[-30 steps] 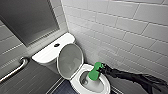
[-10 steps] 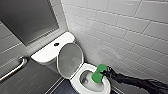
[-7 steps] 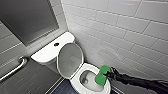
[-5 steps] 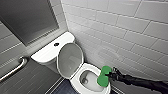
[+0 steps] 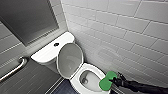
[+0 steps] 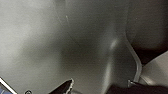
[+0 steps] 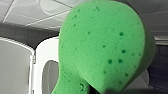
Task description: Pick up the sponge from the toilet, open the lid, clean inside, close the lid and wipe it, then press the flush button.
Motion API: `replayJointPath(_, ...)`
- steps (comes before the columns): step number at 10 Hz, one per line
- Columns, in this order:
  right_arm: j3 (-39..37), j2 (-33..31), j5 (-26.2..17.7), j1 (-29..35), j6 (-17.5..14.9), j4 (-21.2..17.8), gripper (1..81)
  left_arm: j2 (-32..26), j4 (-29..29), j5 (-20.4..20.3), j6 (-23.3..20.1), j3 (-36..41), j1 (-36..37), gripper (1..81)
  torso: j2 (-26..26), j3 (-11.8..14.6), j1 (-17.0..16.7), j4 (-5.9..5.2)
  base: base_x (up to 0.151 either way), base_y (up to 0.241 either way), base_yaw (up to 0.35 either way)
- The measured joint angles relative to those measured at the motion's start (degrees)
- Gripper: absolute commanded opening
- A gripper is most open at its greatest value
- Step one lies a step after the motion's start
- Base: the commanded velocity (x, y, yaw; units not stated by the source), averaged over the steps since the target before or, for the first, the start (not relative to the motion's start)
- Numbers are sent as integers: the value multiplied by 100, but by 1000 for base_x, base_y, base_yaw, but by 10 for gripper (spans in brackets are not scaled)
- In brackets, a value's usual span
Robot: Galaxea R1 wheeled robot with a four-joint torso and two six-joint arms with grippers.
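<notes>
The lid stands raised against the tank at the centre of the frame, its greyish inner face toward the camera; just below it, at the lower middle, the bowl of the toilet lies open. The right gripper enters from the lower right corner and is closed on the narrow middle of the sponge; the green block hangs at the right side of the rim, and I cannot tell whether it touches the ceramic.

The step in hand seems to be the cleaning inside, already under way. To do it well, I think the sponge should go down and toward the left of the frame, into the bowl; its broad face (the porous one that shows large in the right wrist view) should lie flat on the inner wall and sweep around it. The pressure should be moderate, since the block is soft and may fold or slip out of the grip. The arm should stay away from the lid, because a push could make it fall shut.
</notes>
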State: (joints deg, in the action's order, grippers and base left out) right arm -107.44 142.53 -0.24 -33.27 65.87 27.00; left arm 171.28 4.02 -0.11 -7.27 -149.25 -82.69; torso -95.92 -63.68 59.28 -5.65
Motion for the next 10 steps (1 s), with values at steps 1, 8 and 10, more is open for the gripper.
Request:
replayJointPath(1,57,7,77,-85,1,-2,10,-2,2,-10,0,0,0,811,0,0,0,0,0,0,0)
replayJointPath(8,749,512,-196,-702,-22,271,10,2,-30,-10,0,0,0,811,-2,0,0,0,0,0,0)
replayJointPath(10,752,521,-389,-529,-21,373,10,4,-124,-10,0,0,0,811,-2,0,0,0,0,0,0)
